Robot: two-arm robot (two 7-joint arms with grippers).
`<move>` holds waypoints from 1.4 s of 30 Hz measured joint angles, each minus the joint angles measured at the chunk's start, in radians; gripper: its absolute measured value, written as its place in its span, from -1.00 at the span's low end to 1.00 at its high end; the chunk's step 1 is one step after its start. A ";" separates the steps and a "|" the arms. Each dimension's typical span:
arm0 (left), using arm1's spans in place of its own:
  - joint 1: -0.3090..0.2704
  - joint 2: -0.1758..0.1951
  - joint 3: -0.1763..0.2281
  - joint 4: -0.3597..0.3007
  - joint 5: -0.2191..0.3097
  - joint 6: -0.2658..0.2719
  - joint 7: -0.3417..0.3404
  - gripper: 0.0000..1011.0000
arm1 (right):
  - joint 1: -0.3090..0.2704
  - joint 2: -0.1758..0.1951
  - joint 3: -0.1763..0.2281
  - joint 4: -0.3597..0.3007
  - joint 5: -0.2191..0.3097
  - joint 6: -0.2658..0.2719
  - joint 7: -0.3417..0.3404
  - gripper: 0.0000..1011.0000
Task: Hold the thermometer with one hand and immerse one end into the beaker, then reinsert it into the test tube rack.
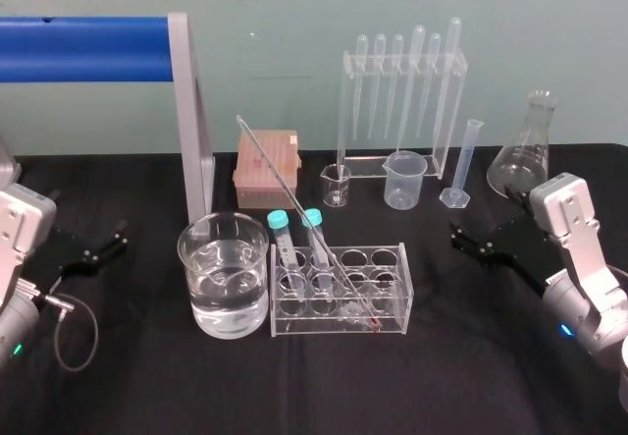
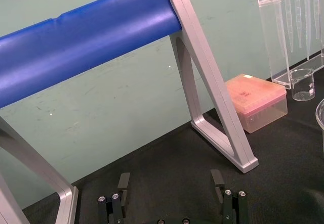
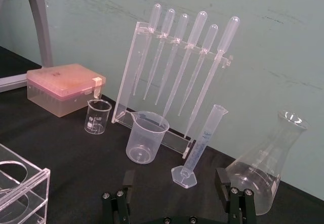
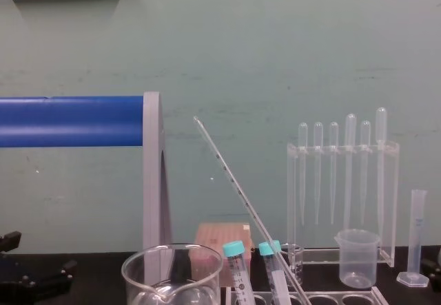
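Roughly between open left tool [image 1: 120, 237] and open right tool [image 1: 459, 240], thermometer [image 1: 295, 204] in rack [image 1: 400, 258].

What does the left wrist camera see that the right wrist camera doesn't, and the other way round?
Left wrist view, not the right: the blue bar, the big beaker's rim, the open left gripper. Right wrist view, not the left: the flask, measuring cylinder, plastic cup, rack corner, open right gripper. Both: the pink box, tiny beaker, pipette stand.
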 joint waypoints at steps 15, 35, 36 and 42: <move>0.000 0.000 0.000 0.000 0.000 0.000 0.000 0.99 | 0.000 0.000 0.000 0.000 0.000 0.000 0.000 0.98; 0.000 0.000 0.000 0.000 0.000 0.000 0.000 0.99 | 0.000 0.000 0.000 0.000 0.000 0.000 0.000 0.98; 0.000 0.000 0.000 0.000 0.000 0.000 0.000 0.99 | 0.000 0.000 0.000 0.000 0.000 0.000 0.000 0.98; 0.000 0.000 0.000 0.000 0.000 0.000 0.000 0.99 | 0.000 0.000 0.000 0.000 0.000 0.000 0.000 0.98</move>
